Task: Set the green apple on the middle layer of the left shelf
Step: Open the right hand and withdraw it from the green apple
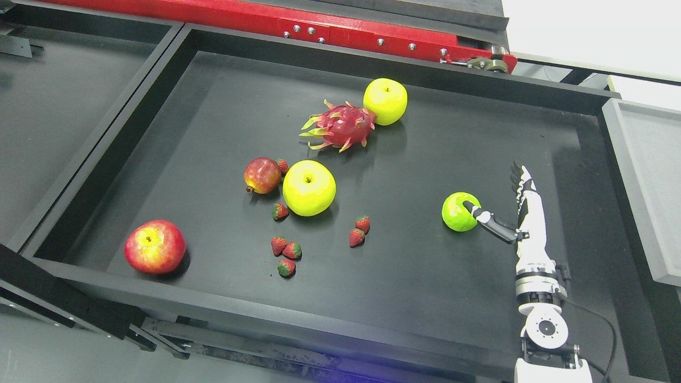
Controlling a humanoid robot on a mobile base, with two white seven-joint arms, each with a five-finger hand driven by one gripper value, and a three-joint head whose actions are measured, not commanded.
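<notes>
Reaching in from the lower right, the white-and-black right robot hand point(505, 205) is seen open, thumb held above the small round green apple point(458, 211) just to its left on the black tray point(223, 311), apparently positioned for a grasp; nothing is gripped.

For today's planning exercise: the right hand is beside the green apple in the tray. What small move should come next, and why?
Probably move the open hand further left, over the green apple. The right hand is open beside it, with only the thumb over it and the other fingers pointing away up the tray, so nothing grips it yet.
</notes>
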